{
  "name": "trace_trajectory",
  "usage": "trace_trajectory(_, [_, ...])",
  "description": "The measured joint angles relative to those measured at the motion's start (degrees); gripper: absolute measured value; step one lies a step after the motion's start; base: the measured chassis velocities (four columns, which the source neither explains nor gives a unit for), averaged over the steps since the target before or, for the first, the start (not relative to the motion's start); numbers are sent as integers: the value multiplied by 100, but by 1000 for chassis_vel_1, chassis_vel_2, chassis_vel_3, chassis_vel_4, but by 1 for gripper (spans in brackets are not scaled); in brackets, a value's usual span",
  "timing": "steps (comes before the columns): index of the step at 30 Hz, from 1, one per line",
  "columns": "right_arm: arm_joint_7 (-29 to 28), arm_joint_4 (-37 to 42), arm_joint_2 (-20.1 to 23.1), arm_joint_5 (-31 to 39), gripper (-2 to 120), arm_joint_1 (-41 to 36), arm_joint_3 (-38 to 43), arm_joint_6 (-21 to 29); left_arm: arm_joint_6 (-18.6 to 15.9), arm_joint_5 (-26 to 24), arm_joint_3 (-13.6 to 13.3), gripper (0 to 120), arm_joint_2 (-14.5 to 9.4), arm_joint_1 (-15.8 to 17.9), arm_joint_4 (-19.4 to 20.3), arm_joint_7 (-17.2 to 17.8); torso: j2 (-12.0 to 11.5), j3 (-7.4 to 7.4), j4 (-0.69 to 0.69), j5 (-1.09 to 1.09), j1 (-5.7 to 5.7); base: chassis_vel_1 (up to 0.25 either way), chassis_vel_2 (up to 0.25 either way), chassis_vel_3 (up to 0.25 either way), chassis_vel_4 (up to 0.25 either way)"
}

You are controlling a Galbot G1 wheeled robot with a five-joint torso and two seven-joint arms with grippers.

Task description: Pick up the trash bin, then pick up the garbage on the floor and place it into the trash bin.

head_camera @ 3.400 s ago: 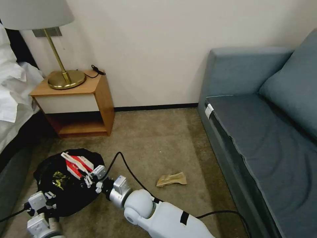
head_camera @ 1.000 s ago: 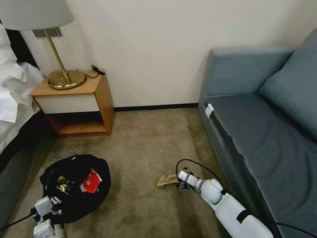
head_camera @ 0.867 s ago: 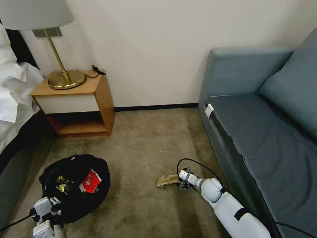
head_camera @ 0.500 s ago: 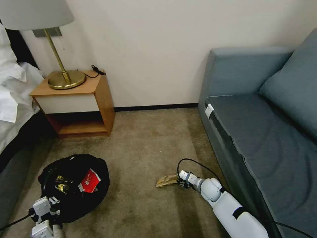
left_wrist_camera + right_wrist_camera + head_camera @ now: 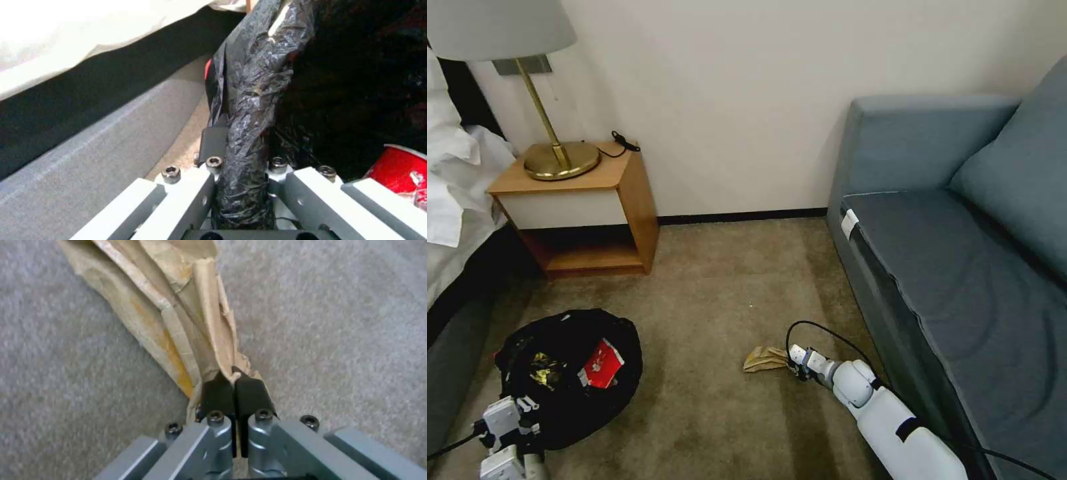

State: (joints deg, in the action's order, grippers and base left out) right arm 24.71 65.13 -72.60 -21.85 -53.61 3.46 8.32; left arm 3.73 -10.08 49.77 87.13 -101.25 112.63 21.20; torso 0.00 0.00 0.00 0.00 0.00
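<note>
The right gripper had its jaws clamped on the tan crumpled paper, at five o'clock on the carpet. The left gripper pinched the trash bin rim at eight o'clock.

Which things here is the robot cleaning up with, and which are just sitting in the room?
Part of the job:
- trash bin, rim gripped by the left gripper
- tan crumpled paper, pinched by the right gripper
- red-white packet and yellow-black wrapper, inside the bin

Just lying about:
- lamp
- nightstand
- sofa
- bed sheet
</note>
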Motion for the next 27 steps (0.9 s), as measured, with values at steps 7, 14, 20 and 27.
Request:
trace_trajectory(7, [-154,445,3,754,0,-35,-48,-278,16,34,-27,3,25,-34,29,0,0,0,0,0,0,0,0,0,0])
trace_trajectory(14, [-277,1116,-35,1504,0,-54,-421,-322,41,87,-76,3,79,-47,43,2,0,0,0,0,0,0,0,0,0])
trace_trajectory(20, [-1194,2346,-36,3205,0,-103,-1424,-167,68,112,-95,3,105,-64,44,4,0,-1,1,0,0,0,0,0,0])
trace_trajectory(27, [-2375,3341,-257,4800,0,-4,-2513,204,72,115,-107,3,117,-69,48,6,0,0,0,-1,0,0,0,0,0])
